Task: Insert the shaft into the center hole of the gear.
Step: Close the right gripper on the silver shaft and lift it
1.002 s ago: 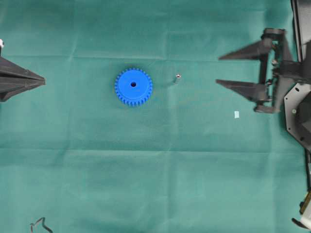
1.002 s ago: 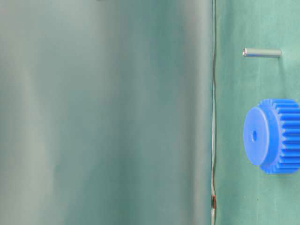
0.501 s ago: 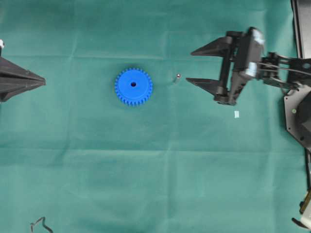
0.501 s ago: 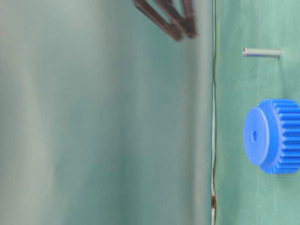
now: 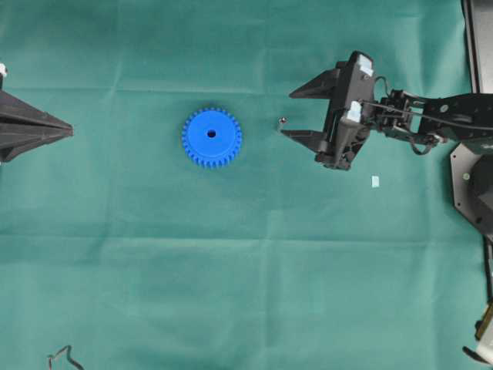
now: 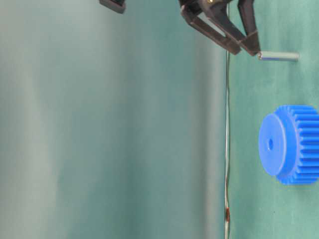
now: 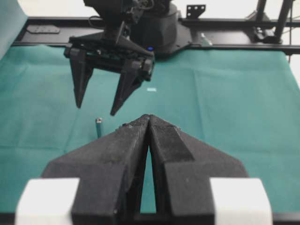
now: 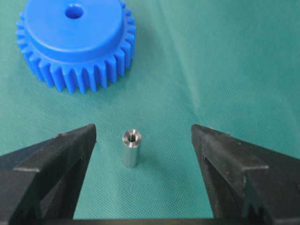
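Note:
The blue gear (image 5: 212, 137) lies flat on the green cloth, its dark center hole (image 5: 211, 134) facing up. To its right the small silvery shaft (image 5: 282, 122) stands upright on the cloth. My right gripper (image 5: 286, 114) is open, one finger on each side of the shaft (image 8: 131, 149); the shaft is nearer the left finger and touches neither. The gear (image 8: 75, 42) shows just beyond. In the table-level view the right gripper's fingertips (image 6: 255, 49) hang by the shaft's top end (image 6: 279, 56). My left gripper (image 5: 68, 129) is shut and empty at the far left.
A small white scrap (image 5: 375, 182) lies on the cloth below the right arm. A bit of black wire (image 5: 62, 357) sits at the bottom left corner. The right arm's base (image 5: 474, 177) fills the right edge.
The right arm has reached left from the table's right edge and come down, so its open fingers now flank the shaft. Gear, shaft and left gripper have not moved.

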